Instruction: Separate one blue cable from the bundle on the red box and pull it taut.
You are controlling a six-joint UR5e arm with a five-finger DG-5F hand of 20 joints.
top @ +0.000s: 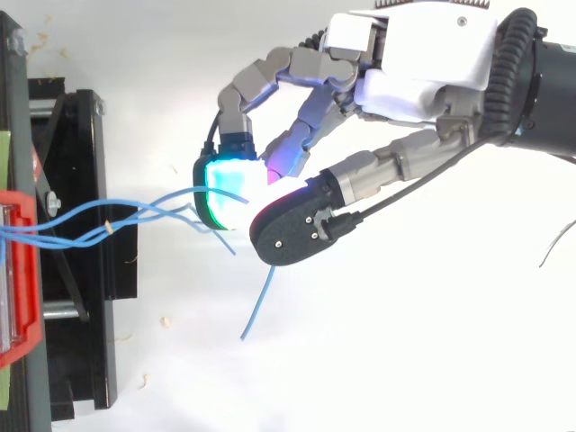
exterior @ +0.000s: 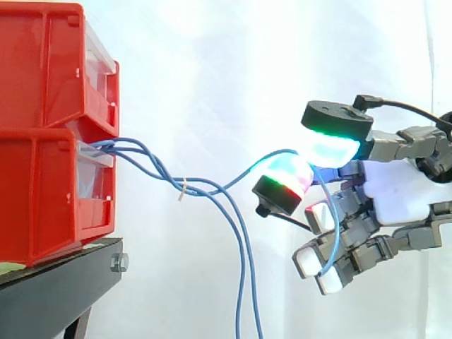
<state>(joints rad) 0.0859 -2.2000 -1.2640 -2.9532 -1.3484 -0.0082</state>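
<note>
The hand [exterior: 395, 185] comes in from the right with its fingers bent toward the boxes. Two glowing pads [exterior: 330, 148] are pressed together on one blue cable [exterior: 246, 171], pinching it; the other fingers curl underneath and hold nothing. In the top view the cyan pad [top: 229, 184] and the dark-backed one meet over the same cable [top: 162, 198].

From the pinch the cable's free end loops down across the curled fingers in the side view. From above it trails off below the hand.

Toward the boxes, the held cable slopes down in a gentle curve, not quite straight, to a small pale tie [exterior: 182, 191] where it meets the bundle [exterior: 141, 157]. The bundle's strands run on together to the front of the lower red box [exterior: 42, 205], at its top edge. Two more blue strands [exterior: 244, 282] drop from near the tie and hang out of view.

A second red box [exterior: 42, 63] is stacked on the lower one. Both rest on a black stand [exterior: 63, 282], well apart from the hand.
</note>
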